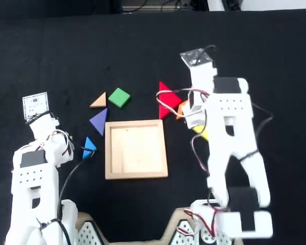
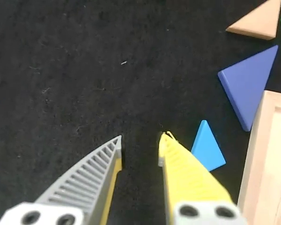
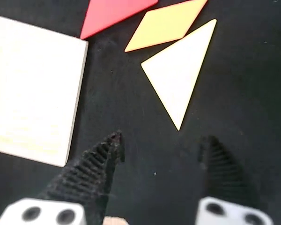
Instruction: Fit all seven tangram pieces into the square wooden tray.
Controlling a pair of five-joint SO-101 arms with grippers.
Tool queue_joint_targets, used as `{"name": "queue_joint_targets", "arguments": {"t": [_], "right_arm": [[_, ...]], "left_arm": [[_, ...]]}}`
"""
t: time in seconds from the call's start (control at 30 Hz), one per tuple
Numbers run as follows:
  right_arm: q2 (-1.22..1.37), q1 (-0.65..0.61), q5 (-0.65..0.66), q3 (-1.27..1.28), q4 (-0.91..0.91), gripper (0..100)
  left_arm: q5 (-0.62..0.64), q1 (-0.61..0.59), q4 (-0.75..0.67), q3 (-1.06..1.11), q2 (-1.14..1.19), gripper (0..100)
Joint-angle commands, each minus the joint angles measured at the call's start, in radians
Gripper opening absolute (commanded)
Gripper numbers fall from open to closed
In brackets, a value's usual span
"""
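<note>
The square wooden tray (image 1: pixel 136 149) lies empty mid-table. To its left lie a tan triangle (image 1: pixel 98 100), a green square (image 1: pixel 119 97), a dark blue triangle (image 1: pixel 99 120) and a small light blue triangle (image 1: pixel 89 147). At its far right corner lie a red triangle (image 1: pixel 167 99) and an orange parallelogram (image 1: pixel 182 108), with a yellow triangle (image 1: pixel 201 132) partly under the right arm. My left gripper (image 2: pixel 141 138) is open over bare cloth, its yellow finger beside the light blue triangle (image 2: pixel 206 147). My right gripper (image 3: pixel 161 138) is open just short of the yellow triangle (image 3: pixel 180 75).
Black cloth covers the table. The left arm (image 1: pixel 35 163) stands at the front left and the right arm (image 1: pixel 227 132) at the front right. In the right wrist view the tray's edge (image 3: pixel 75 103) runs close beside one black finger.
</note>
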Motion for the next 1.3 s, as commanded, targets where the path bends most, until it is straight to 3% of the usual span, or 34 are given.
{"name": "queue_joint_targets", "arguments": {"t": [0.0, 0.5, 1.0, 1.27], "right_arm": [[0.097, -0.015, -0.008, -0.051, -0.068, 33.1], [0.42, -0.02, -0.003, -0.148, -0.219, 33.6], [0.519, -0.052, -0.057, -0.174, -0.25, 33.6], [0.529, 0.017, -0.055, -0.176, -0.255, 33.5]], "left_arm": [[0.008, -0.013, -0.012, -0.005, -0.002, 14], [-0.025, 0.008, -0.074, 0.033, 0.009, 14], [-0.025, 0.008, -0.075, 0.035, 0.009, 14], [-0.026, 0.008, -0.075, 0.038, 0.008, 14]]}}
